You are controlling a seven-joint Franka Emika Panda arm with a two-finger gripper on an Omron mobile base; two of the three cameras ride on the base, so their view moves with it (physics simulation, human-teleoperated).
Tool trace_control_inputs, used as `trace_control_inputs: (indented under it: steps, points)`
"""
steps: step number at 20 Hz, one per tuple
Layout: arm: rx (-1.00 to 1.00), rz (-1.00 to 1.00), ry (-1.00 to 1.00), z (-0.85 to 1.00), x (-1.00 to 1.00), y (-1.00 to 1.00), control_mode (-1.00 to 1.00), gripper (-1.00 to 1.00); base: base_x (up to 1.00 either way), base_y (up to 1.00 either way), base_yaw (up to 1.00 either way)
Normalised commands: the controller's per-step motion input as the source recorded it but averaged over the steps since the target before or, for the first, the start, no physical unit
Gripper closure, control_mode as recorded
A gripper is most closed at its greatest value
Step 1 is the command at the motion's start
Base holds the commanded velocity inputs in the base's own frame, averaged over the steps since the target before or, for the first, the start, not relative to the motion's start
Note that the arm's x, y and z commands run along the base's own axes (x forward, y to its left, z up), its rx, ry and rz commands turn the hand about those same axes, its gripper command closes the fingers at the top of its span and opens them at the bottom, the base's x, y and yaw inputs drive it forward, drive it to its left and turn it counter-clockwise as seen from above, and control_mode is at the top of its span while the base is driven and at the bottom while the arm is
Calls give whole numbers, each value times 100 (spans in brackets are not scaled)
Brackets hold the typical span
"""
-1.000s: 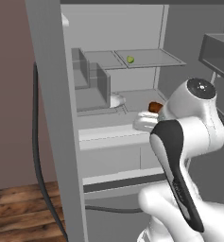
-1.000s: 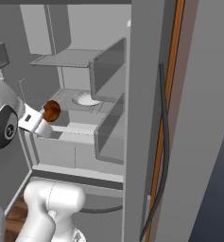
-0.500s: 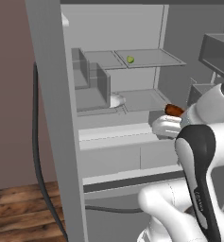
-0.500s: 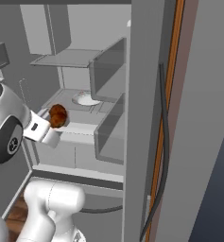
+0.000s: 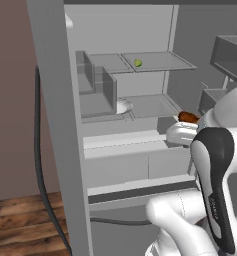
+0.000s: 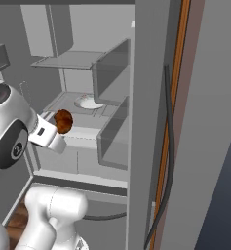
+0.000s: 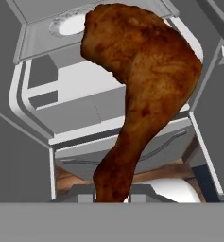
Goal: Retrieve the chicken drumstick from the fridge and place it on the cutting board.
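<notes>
Chicken drumstick (image 7: 137, 90) gripped in tool (image 6: 58, 128), outside fridge (image 5: 55, 125) shelves

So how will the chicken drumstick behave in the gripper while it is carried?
The chicken drumstick looks glossy, so it may slip. The gripper seems to pinch its thin end, so the plump end may swing. It probably stays stiff.

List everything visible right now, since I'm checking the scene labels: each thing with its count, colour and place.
fridge: one, grey, open, pale shelves and drawers inside.
chicken drumstick: one, reddish-brown, held in front of the fridge drawers.
round fruit: one, yellow-green, on the upper shelf.
plate: one, white, on the middle shelf.
cable: one, dark, hanging beside the fridge's outer wall.
floor: brown wood, left of the fridge.
gripper: one, white, shut on the chicken drumstick.
</notes>
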Motion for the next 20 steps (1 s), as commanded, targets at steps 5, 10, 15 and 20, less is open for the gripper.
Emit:
trace_control_inputs:
  steps: [5, 10, 15, 20]
  points:
    - [0, 0, 0, 0, 0, 0, -100, 100, 0, 0, 0]
    - [0, 0, 0, 0, -7, 0, -100, 100, 0, 0, 0]
    - [0, 0, 0, 0, 0, 0, 100, 100, -48, 6, 0]
    - [0, 0, 0, 0, 0, 0, 100, 100, -66, 18, 0]
